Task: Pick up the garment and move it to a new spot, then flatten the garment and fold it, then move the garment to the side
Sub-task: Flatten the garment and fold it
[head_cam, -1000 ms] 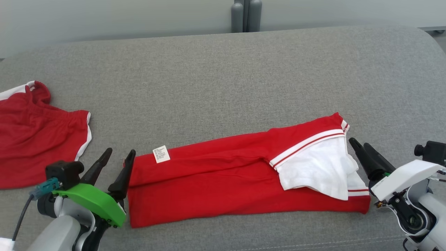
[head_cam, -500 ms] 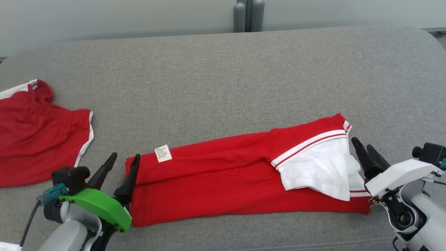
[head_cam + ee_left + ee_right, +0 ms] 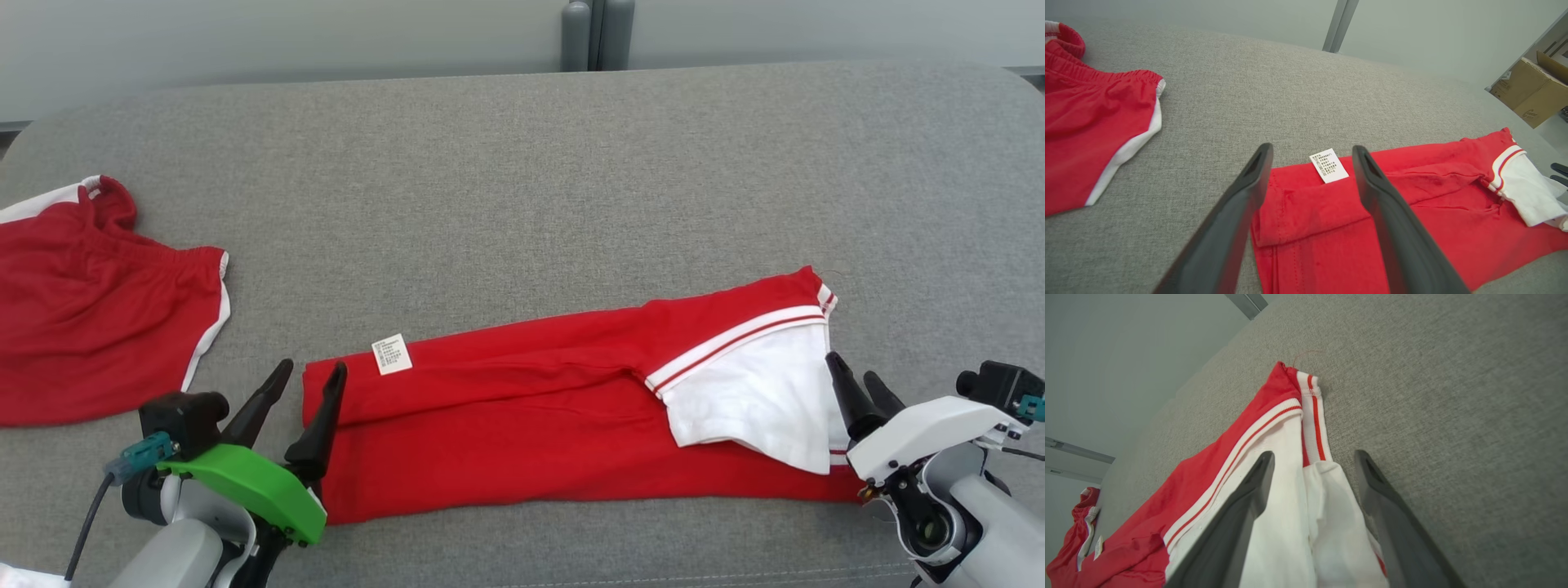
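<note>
Garment point(image 3: 531, 433) on cushion point(image 3: 522, 180), second garment point(image 3: 90, 327) to its left, well apart

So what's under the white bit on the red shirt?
The white flap lies on the folded red shirt. Red cloth shows along its edges, and a second white layer peeks out at its right edge. What sits directly beneath the flap is covered.

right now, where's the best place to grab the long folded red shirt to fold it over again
I'd take the shirt by its two short ends, coming in from each side. It lies as a long flat strip, so the left gripper suits the hem end near the label, and the right gripper the white sleeve end. Both are open there.
</note>
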Tool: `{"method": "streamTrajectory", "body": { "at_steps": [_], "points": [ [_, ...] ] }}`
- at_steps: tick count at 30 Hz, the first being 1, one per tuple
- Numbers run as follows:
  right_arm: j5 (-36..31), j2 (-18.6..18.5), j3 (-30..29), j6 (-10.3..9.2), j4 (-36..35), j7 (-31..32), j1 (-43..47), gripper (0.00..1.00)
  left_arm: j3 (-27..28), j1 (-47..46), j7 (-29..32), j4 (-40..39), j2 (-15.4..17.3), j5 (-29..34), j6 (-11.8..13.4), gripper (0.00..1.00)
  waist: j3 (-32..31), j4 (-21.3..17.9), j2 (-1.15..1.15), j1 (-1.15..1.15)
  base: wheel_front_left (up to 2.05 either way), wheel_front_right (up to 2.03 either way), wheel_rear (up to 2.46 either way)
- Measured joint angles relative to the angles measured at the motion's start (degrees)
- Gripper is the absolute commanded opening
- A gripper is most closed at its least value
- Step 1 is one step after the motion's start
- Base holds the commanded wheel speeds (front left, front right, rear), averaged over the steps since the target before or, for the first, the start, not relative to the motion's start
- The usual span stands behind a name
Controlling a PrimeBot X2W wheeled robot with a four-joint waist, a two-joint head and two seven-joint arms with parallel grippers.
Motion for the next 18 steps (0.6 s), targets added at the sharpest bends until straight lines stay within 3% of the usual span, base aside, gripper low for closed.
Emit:
{"method": "streamTrajectory", "body": {
  "at_steps": [12,18],
  "points": [
    [-2.1,2.3,-0.2,-2.03,4.8,0.0,-0.1,1.00,-0.1,0.6,0.0,-0.9,-0.2,0.0,0.5,1.00,0.1,1.1,0.00,0.00,0.00,0.00,0.00],
    [-2.4,3.3,0.5,-2.10,6.7,-0.5,-0.4,1.00,-0.1,0.6,0.1,-1.2,-0.2,0.0,0.6,1.00,0.3,1.5,0.00,0.00,0.00,0.00,0.00]
  ]
}}
